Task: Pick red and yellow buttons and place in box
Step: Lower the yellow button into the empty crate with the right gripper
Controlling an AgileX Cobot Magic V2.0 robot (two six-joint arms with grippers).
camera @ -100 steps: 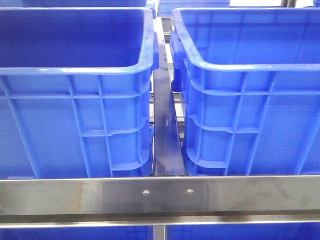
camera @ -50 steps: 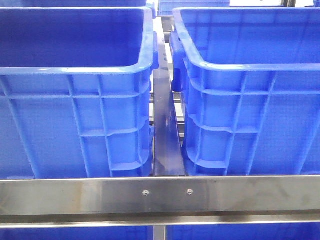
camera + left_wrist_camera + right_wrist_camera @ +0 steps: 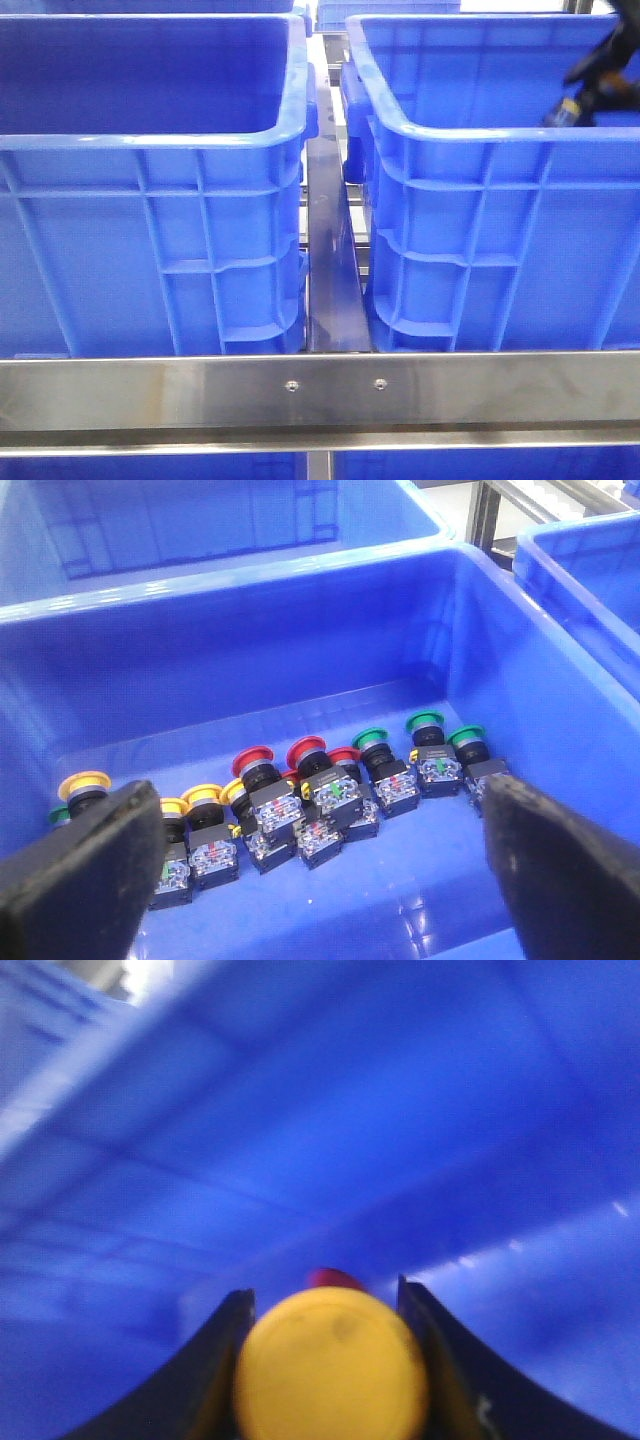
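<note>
Yellow button [image 3: 331, 1365] pinched in right gripper [image 3: 325, 1360] inside blue crate [image 3: 480, 150], likely for drop-off; left gripper [image 3: 320, 860] spread wide, empty, over button row [image 3: 300, 800]

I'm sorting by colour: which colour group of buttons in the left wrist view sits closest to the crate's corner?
The green-capped buttons: they end the row near the crate corner, beyond the red-capped buttons and yellow ones.
</note>
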